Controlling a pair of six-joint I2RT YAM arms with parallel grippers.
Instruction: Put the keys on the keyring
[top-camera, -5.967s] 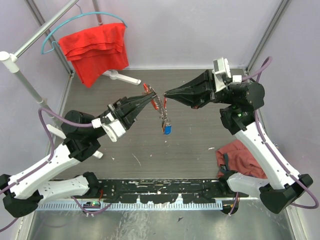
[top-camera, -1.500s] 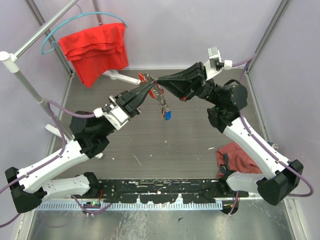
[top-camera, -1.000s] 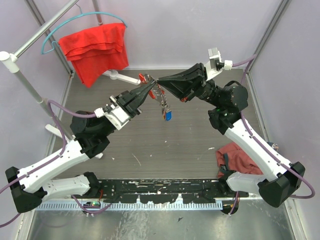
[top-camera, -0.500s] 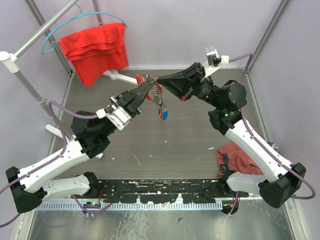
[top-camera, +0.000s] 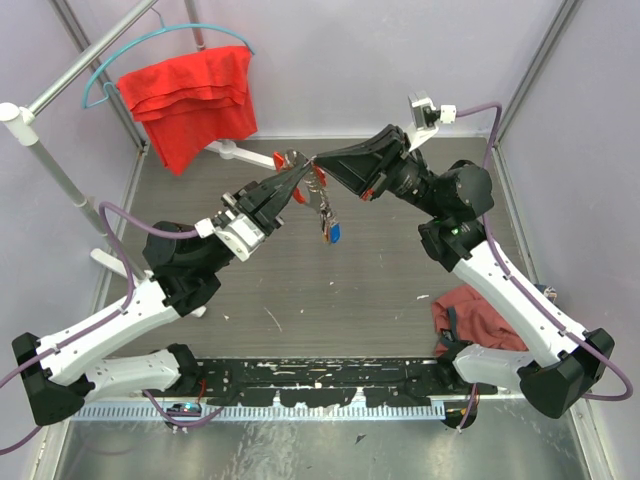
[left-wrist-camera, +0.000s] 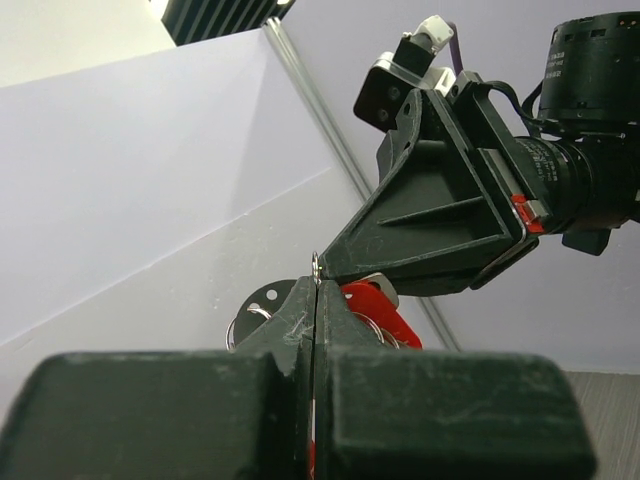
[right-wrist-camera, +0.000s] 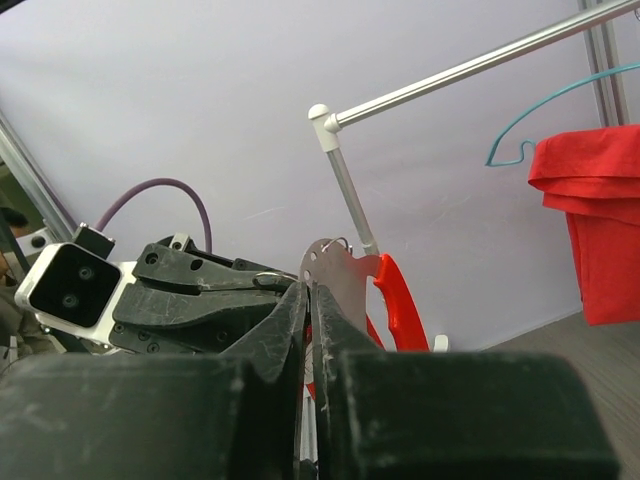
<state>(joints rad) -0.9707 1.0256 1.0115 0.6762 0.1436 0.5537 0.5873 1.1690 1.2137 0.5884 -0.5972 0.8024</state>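
The keys (top-camera: 322, 205) hang as one bunch in mid-air above the rear middle of the surface (top-camera: 380, 285), held between the two gripper tips. From above I count one blue tag (top-camera: 334, 233) at the bottom of the bunch and two red heads (top-camera: 319, 176) near the top. The silver blades overlap, so the number of keys cannot be told.

The left gripper (top-camera: 298, 177) reaches in from the lower left. Its wrist camera shows the fingers (left-wrist-camera: 270, 345) pressed together, with a thin sliver of silver metal pinched in the seam at the tip. The right gripper (top-camera: 322, 164) comes in from the right and meets it tip to tip. Its fingers (right-wrist-camera: 335, 320) are slightly parted, with a flat silver key plate (right-wrist-camera: 335, 268) and a red head (right-wrist-camera: 398, 300) standing just above them.

The bunch does not touch the surface. The back wall and both side walls stand well apart from it.

There are two red cloths. One (top-camera: 190, 95) is draped on a teal hanger (top-camera: 150, 42) on the metal rail (top-camera: 85, 65) at the rear left. The other (top-camera: 478, 315) lies crumpled on the surface near the right arm's base. The white foot (top-camera: 240, 153) of the rail stand is near the left of the bunch, beside the left gripper.
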